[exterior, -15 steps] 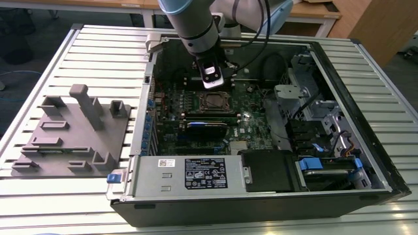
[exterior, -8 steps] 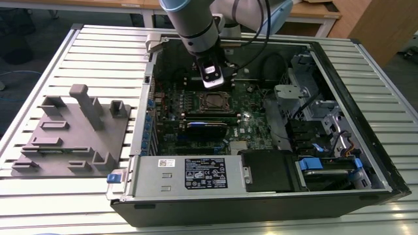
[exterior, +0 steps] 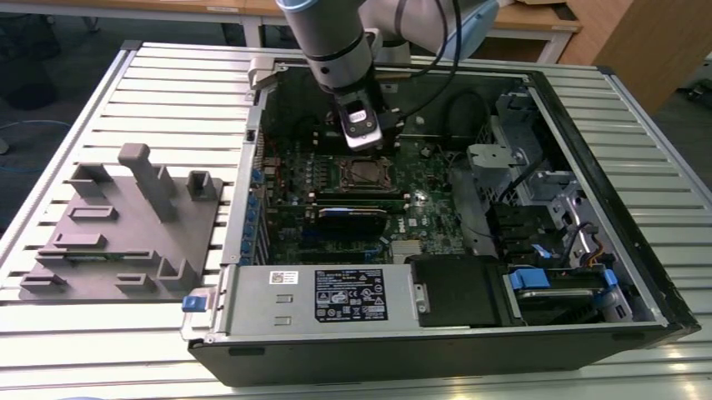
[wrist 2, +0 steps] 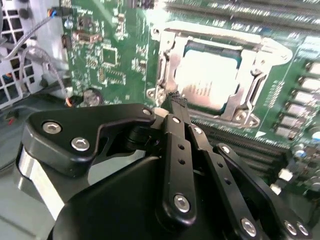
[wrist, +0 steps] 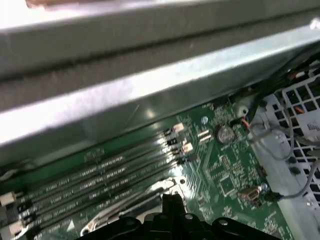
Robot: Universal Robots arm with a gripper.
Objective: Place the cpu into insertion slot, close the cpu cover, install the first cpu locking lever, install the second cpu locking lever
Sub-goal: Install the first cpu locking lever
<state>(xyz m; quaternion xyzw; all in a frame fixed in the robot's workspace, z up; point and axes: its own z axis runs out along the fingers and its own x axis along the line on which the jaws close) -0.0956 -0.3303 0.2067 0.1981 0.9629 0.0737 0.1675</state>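
Note:
The cpu [wrist 2: 210, 80] shows its dull silver top and lies flat in the insertion slot [exterior: 364, 173] on the green board. The cpu cover [wrist 2: 167, 62], a thin metal frame, lies down around the chip's edges, so the slot's contact field is hidden. My gripper [wrist 2: 175, 100] hangs just off one corner of the cover, fingers pressed together with nothing between them. In the exterior view the gripper [exterior: 364, 137] is inside the open case, just above the slot's far edge. Its black tip [wrist: 171, 200] also rises beside the memory slots in the first wrist view.
Long memory slots [wrist: 100, 175] run beside the socket, below the case wall [wrist: 150, 90]. A black card with a blue edge [exterior: 353, 212] and the power supply box [exterior: 333, 296] lie nearer the front. A grey fixture block [exterior: 122, 225] stands at the exterior view's left.

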